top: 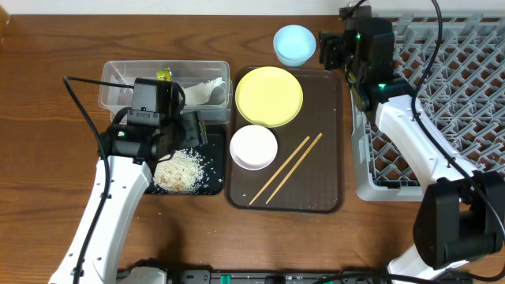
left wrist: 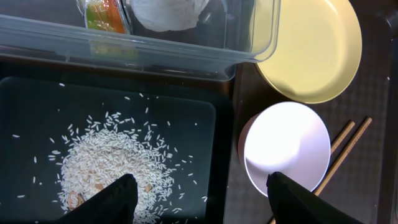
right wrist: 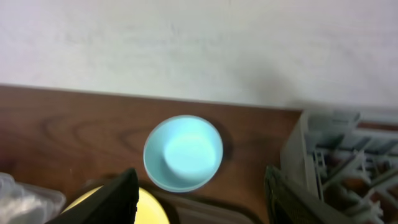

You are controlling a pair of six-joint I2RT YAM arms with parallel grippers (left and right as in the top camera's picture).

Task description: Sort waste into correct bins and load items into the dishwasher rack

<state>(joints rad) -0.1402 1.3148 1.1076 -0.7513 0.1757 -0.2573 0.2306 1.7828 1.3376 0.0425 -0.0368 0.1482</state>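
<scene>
Brown wood makes up the counter [top: 47,95], and a white wall stands behind it. The right pincer [right wrist: 199,199] is spread apart and holds nothing. The blue bowl [right wrist: 183,152] sits on the counter just ahead of it, and the rack [top: 442,95] is close beside it. The left pincer [left wrist: 202,202] is spread apart too, with nothing in it. Under it, to one side, rice [left wrist: 106,165] lies in the black tray [left wrist: 186,118]. Under it on the other side, the white bowl [left wrist: 287,148] sits on the brown tray [top: 327,158]. Ahead of it, the tub [left wrist: 155,53] holds the wrapper [left wrist: 106,14] and the paper [left wrist: 165,12]. I think the blue bowl could slide away if one finger bumps it first. It could also slip out, since it looks round and smooth. If the left pincer dips low, it may flick rice out. I count one blue bowl, one white bowl, one plate [top: 269,96], two chopsticks [top: 288,168], one wrapper, one paper, one rice heap, two bins and one rack. I see no cup.
</scene>
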